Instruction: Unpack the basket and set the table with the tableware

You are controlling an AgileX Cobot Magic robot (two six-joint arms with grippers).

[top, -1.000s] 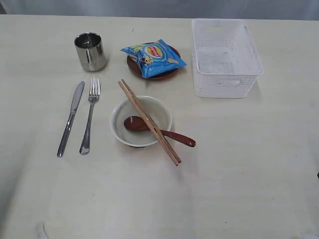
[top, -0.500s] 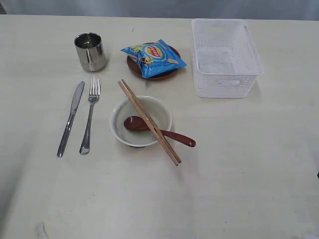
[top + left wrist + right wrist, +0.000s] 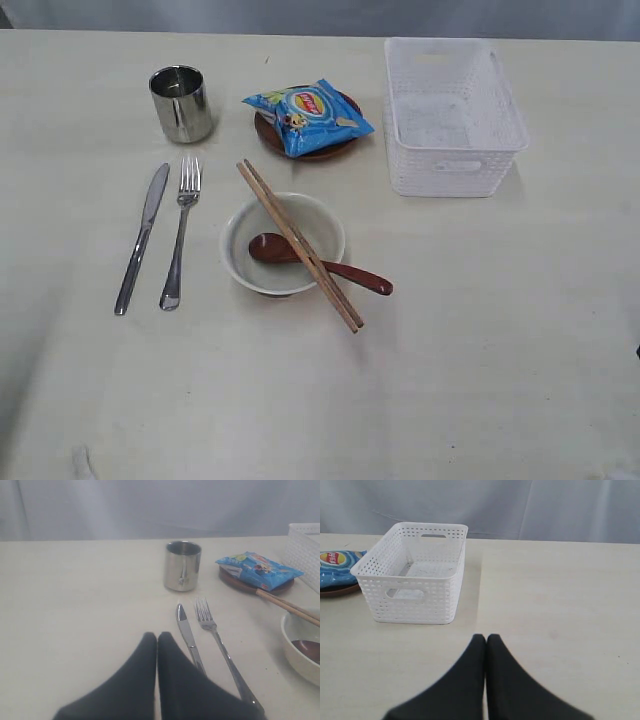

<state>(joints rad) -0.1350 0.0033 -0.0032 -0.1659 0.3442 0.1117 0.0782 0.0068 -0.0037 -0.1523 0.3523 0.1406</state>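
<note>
The white basket stands empty at the back right of the table. A steel cup is at the back left, with a knife and fork lying side by side in front of it. An off-white bowl holds a dark red spoon, and two chopsticks lie across its rim. A brown plate carries a blue snack packet. Neither gripper shows in the exterior view. My left gripper is shut and empty high over the table, well short of the knife. My right gripper is shut and empty, short of the basket.
A grey curtain hangs behind the table's far edge. A small pale mark shows near the table's front left corner.
</note>
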